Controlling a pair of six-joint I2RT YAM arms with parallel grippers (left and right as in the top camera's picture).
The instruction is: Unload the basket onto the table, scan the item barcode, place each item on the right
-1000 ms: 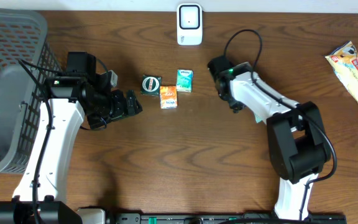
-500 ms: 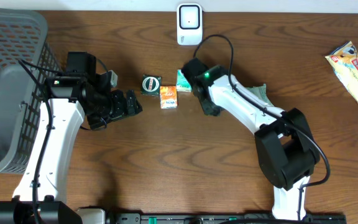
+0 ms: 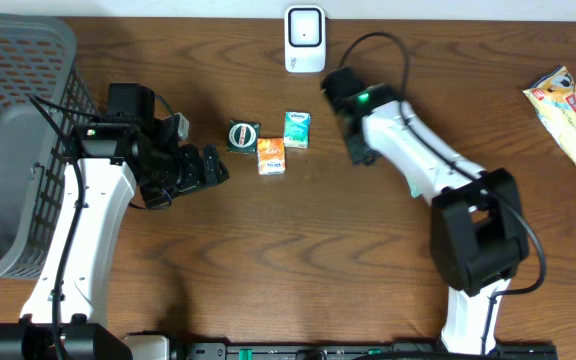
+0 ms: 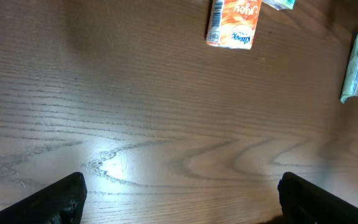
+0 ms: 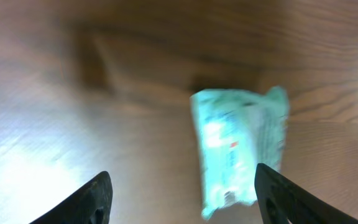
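Two-arm scene, approach step. Left fingers (image 4: 61, 199) gape wide over the table (image 4: 166, 124). Right fingers (image 5: 98, 199) are spread, holding nothing, and aimed at the teal plastic packet, which lies to the right of the boxes. Next, as judged: lower, straddle, close, present barcode.

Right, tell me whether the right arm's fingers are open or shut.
Open. In the right wrist view the two dark fingers stand wide apart, with the teal plastic packet lying loose on the brown wooden table ahead.
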